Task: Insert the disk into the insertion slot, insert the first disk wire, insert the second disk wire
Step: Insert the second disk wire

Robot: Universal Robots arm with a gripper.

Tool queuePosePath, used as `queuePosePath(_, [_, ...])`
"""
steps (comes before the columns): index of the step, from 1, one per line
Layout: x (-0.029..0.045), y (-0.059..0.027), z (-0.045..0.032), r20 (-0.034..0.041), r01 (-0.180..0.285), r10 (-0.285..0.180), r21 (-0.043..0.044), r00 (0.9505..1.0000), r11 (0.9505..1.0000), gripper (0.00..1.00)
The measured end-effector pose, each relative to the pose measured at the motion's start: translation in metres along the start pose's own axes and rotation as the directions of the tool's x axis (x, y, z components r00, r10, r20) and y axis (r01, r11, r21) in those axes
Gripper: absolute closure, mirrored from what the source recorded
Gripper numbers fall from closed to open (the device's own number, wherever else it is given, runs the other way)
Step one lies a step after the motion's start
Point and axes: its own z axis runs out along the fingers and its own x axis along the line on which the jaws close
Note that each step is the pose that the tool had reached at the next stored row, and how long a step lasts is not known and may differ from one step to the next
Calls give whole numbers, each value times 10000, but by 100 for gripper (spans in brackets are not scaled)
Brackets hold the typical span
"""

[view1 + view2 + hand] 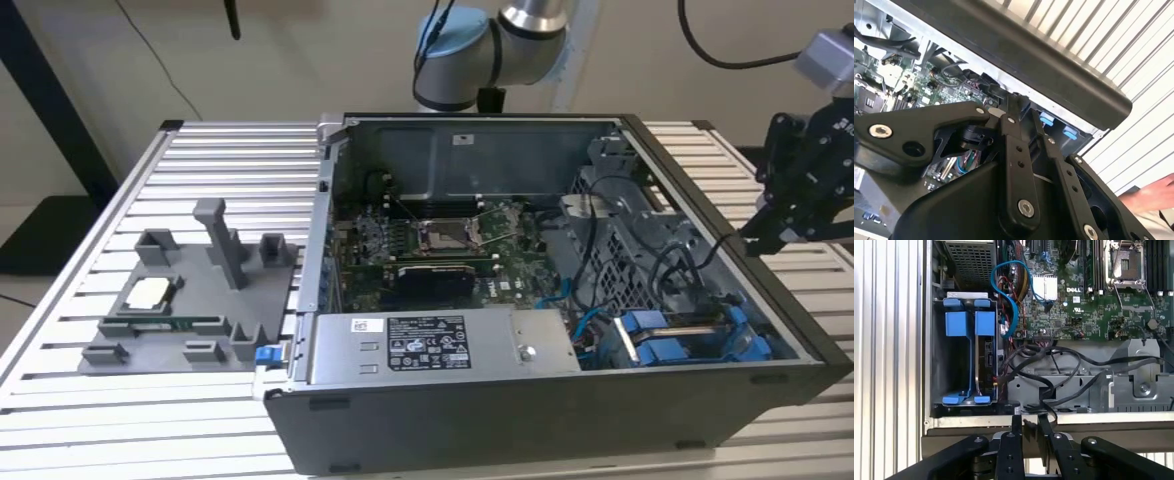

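- Gripper position: you find it outside the computer case, above the case wall on the exterior view's right, beside the corner that houses the drive bay.
- Jaw state: in the first wrist view the gripper's black fingers stand drawn close together with only a narrow gap at the tips. The end of a black cable is between them.
- Insertion slot: this grey box sits in the case corner nearest the gripper, with blue plastic tabs at both of its ends and a pale rail running down its middle.
- Disk: a thin dark strip stands on edge inside the slot, beside the rail. It appears to be the disk seated in place. You cannot tell for certain, as its labelled face is hidden.
- Blue cable: it loops over the motherboard and ends just beside the slot's outer wall.
- Black cables: they lie bundled over the grey metal bracket next to the slot.
- Power-supply box: it lies along the case's front wall, well apart from the gripper.
- Grey fixture tray: it rests on the slatted table on the exterior view's left.
- Person's hand: it is at the table's edge in the second wrist view.
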Motion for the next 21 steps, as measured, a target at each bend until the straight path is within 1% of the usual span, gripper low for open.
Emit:
queuePosePath(4, [4,-10,46,18,2,-2,1,10000,10000,73])
queuePosePath(5, [4,-13,49,67,8,-8,0,10000,10000,73])
queuePosePath(6, [4,-14,50,223,22,-22,-4,9997,10000,73])
queuePosePath(8, [5,-15,51,595,58,-57,-12,9982,10000,73])
queuePosePath(9, [11,-15,52,756,74,-73,-14,9971,10000,73])
queuePosePath(10, [27,-16,55,797,81,-80,-17,9968,10000,73])
queuePosePath(12, [63,-17,67,796,86,-85,-16,9968,10000,73])
queuePosePath(13, [82,-19,79,796,87,-85,-16,9968,10000,82])
queuePosePath(14, [97,-21,90,793,88,-86,-17,9968,10000,82])
queuePosePath(15, [106,-22,99,781,88,-86,-16,9969,10000,84])
queuePosePath(18, [126,-22,101,767,86,-84,-17,9970,10000,84])
queuePosePath(19, [130,-12,98,768,84,-82,-18,9970,10000,84])
queuePosePath(21, [129,31,66,768,85,-84,-17,9970,10000,84])
